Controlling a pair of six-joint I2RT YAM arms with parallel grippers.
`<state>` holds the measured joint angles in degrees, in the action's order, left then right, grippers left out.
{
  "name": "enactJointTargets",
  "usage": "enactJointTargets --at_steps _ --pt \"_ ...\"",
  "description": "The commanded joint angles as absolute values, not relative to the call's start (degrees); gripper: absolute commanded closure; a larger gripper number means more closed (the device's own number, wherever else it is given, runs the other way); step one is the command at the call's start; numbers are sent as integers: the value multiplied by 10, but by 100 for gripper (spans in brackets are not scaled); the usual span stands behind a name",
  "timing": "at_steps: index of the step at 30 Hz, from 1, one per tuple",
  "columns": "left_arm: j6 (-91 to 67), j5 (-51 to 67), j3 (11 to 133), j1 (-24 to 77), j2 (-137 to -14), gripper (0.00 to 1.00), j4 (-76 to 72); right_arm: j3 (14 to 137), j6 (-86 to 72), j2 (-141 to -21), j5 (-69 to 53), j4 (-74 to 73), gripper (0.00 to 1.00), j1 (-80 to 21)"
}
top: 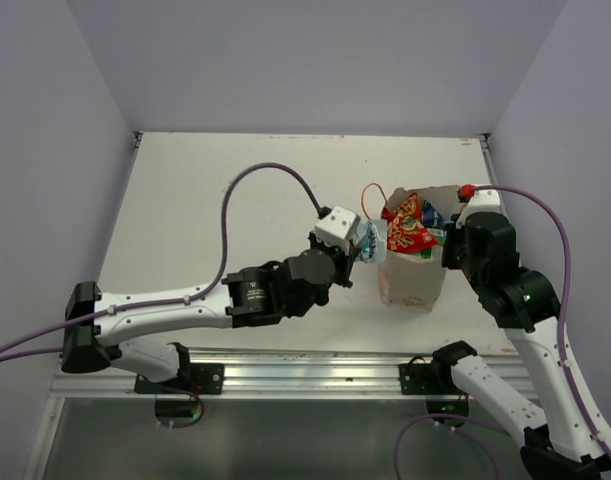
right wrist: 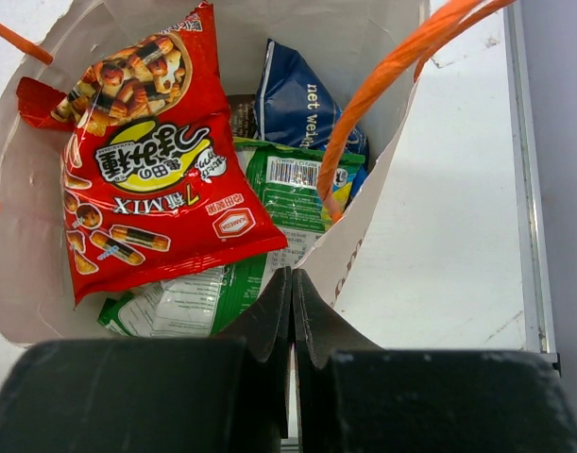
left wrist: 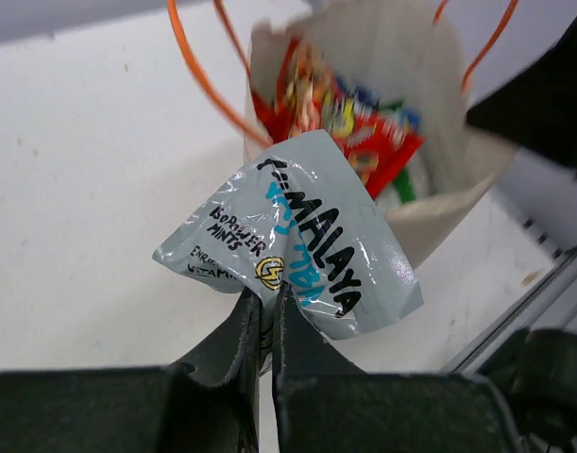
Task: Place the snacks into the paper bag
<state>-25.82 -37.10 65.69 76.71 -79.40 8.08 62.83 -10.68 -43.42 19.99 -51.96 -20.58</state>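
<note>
The left gripper (left wrist: 267, 307) pinches a crinkled, glossy silver-blue packet (left wrist: 297, 236). Just ahead stands the boxy paper bag (left wrist: 444, 198), its rim clamped by the right gripper (right wrist: 292, 283).

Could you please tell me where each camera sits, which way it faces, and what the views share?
Top external: above and behind the arm bases, looking down on the table; left arm and right arm show, the left gripper holding a silver-blue packet beside the paper bag.
Left wrist: looks along its own shut fingers at that packet, the bag behind.
Right wrist: looks down into the bag past the right gripper, pinched on its rim.
Shared: all three show the bag and the red packet inside.
</note>
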Motion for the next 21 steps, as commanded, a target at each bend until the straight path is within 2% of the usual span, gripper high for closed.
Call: enactJointTargets --at_steps 1,7,13,21 --pt "-197 -433 721 769 -775 100 14 632 -105 -432 194 -512 100 -207" --pt "-111 -421 855 759 -873 100 -75 631 -105 -431 192 -511 100 -207" --pt "-109 -347 985 721 -1032 100 -47 630 -105 -423 192 -512 100 -207" --pt "-125 -298 1025 702 -1114 100 -20 629 -105 -420 189 -512 100 -207"
